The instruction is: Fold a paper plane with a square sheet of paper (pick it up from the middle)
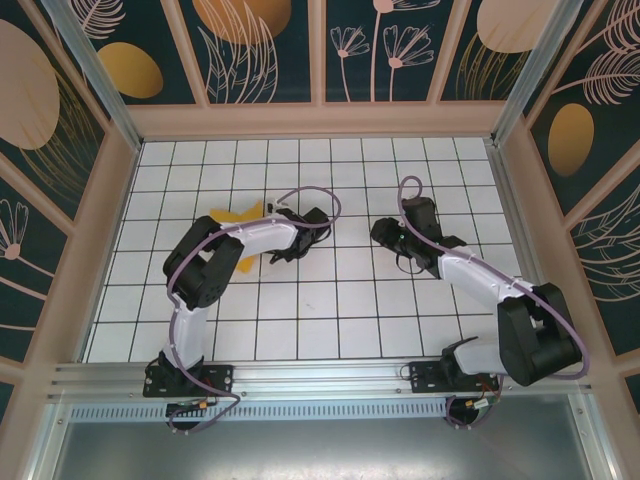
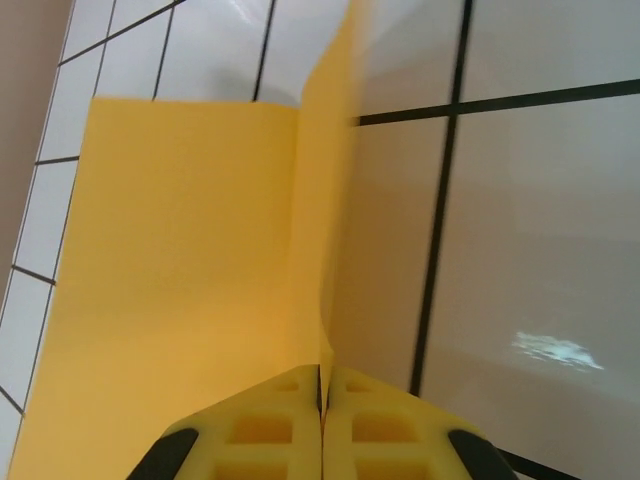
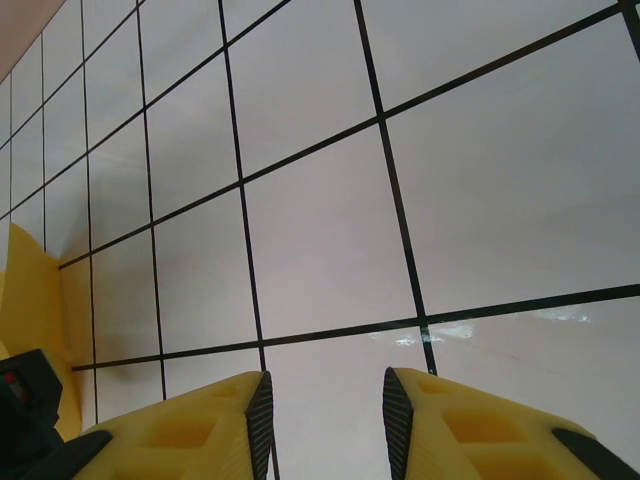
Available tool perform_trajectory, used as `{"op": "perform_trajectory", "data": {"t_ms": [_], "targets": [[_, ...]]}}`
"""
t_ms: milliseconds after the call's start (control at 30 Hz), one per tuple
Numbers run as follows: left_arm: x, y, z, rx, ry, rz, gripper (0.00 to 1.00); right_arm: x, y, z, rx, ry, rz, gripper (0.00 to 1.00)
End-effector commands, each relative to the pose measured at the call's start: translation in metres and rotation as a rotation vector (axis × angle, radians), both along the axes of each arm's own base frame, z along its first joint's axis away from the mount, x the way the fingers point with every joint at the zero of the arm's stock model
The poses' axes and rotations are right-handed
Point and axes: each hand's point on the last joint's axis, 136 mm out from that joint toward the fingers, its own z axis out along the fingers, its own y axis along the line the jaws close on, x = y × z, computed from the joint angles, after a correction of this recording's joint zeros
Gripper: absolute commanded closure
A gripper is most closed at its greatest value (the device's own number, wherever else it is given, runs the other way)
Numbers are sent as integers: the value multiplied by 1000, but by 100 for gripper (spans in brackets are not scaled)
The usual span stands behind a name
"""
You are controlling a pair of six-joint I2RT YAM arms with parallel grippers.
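Note:
The square sheet of paper (image 1: 236,214) is orange-yellow and lies left of the table's middle, partly under my left arm. In the left wrist view the sheet (image 2: 180,260) has one half flat on the tiles and a narrow part standing upright along a crease. My left gripper (image 2: 323,375) is shut on the lower end of that upright fold. In the top view this left gripper (image 1: 278,248) is low over the sheet. My right gripper (image 1: 384,233) hangs open to the right of it, apart from the paper. Between the right gripper's (image 3: 325,385) fingers is bare tile, and a strip of the paper (image 3: 30,300) shows at the far left.
The table (image 1: 330,300) is white tile with a black grid, boxed in by tall printed panels in wooden frames (image 1: 320,120) at the back and both sides. A dark part of the left arm (image 3: 20,400) shows at the right wrist view's lower left corner.

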Motion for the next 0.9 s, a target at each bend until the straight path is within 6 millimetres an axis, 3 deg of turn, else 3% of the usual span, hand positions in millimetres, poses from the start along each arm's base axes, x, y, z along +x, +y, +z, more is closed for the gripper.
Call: {"op": "perform_trajectory", "data": {"t_ms": [0,133,333,433,567,700,867], "targets": [[5,-22,7,-70,-27,-15,90,-8,-10,-7,-16,31,-30,62],[4,-41,-6,-179,-2,-43,84,-9,-10,-9,-14,36,-31,62],[-1,-51,-17,-247,34,-57,75,-9,-10,-11,-12,43,-30,62],[-2,-63,-14,-327,39,-75,71,-9,-10,-11,-12,42,-32,62],[-3,-86,10,-503,10,-126,65,-7,-9,-9,-4,36,-31,61],[-6,-103,49,-671,-50,-183,55,-7,1,-7,27,27,17,60],[-14,-112,91,-845,-122,-244,42,-8,30,-2,91,26,126,54]]}}
